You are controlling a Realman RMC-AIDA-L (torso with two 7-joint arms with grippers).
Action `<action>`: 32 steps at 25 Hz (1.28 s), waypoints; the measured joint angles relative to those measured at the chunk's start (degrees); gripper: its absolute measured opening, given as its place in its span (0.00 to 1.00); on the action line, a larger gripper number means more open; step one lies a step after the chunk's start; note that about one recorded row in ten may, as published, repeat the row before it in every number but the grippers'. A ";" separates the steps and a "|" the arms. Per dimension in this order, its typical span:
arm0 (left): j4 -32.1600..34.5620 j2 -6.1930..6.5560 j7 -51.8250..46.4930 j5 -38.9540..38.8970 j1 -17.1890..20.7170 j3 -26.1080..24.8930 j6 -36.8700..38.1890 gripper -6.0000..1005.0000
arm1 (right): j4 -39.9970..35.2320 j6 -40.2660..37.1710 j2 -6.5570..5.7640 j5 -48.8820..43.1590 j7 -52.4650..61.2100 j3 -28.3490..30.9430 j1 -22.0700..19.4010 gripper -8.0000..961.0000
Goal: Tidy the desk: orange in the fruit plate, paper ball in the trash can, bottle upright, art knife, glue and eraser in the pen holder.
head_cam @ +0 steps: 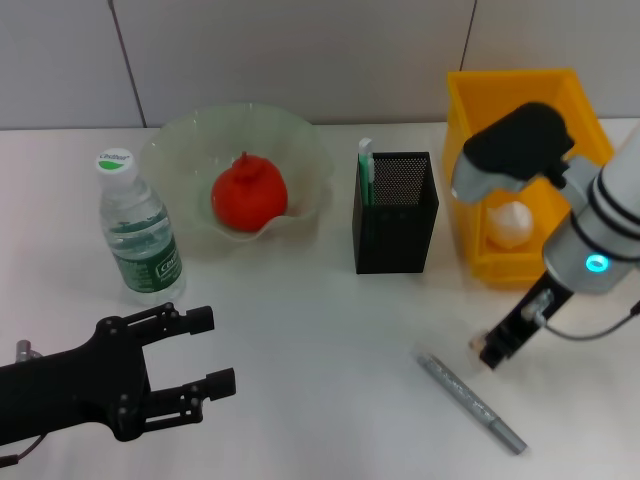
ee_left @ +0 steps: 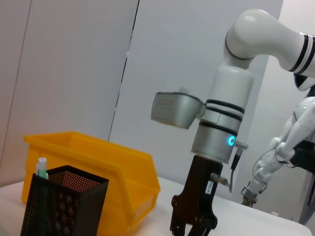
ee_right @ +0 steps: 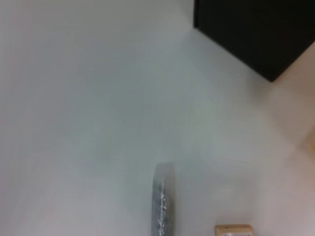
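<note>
Grey art knife (head_cam: 470,401) beside right gripper (head_cam: 493,352), grip unclear, left gripper (head_cam: 205,350) spread

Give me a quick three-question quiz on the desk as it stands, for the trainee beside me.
1. True or false: the orange lies in the fruit plate.
2. The paper ball is: A) in the bottle's place, B) in the yellow bin, C) in the pen holder.
3. Fill in: the art knife lies on the table beside the ___ tool.
Key: 1 true; 2 B; 3 right tool.
</note>
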 joint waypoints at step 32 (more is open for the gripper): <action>-1.85 0.02 1.41 -0.08 -0.15 -0.41 -1.34 0.78 | -14.12 19.18 0.14 3.95 -5.55 0.24 -3.04 0.37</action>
